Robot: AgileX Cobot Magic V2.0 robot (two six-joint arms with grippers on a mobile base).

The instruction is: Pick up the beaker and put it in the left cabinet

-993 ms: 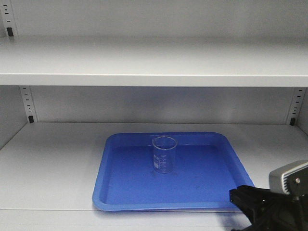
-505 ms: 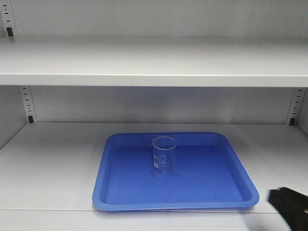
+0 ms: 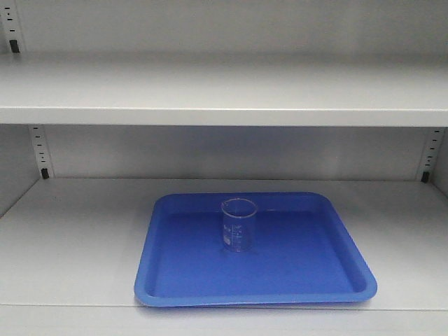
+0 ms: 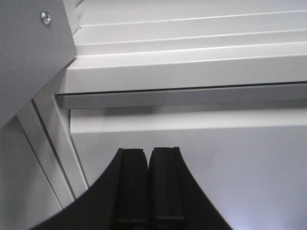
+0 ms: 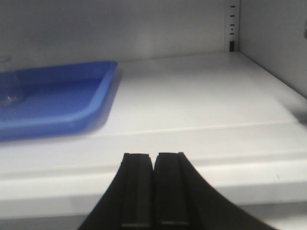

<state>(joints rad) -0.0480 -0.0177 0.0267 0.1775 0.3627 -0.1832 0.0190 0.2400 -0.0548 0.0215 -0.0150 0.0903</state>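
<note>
Standing upright near the middle of a blue tray (image 3: 175, 280), a little below the centre of the front view, is the beaker (image 3: 239, 225), a small clear glass with faint white marks. The tray lies on the lower shelf of the pale grey cabinet (image 3: 70, 238), and another wide shelf (image 3: 224, 91) crosses the upper third of the frame.

A second ago a black gripper and its grey camera housing filled the lower right corner of the front view; half a second ago only a dark tip showed there; now that corner is bare shelf. The arm has drawn back out of sight while the glass kept its place, so the placing looks done and the retreat nearly finished.

Seen from the right wrist, the right gripper (image 5: 153, 191) at bottom centre has its two black fingers pressed together, holding nothing. It sits in front of the shelf's front lip, with the tray's rounded corner at the left edge and the cabinet's side wall at far right. The left gripper (image 4: 146, 191), bottom centre of its own view, is likewise closed and empty, pointing nearly level below a shelf edge.

Open room lies right of the tray; the shelf lip is the edge to mind.
</note>
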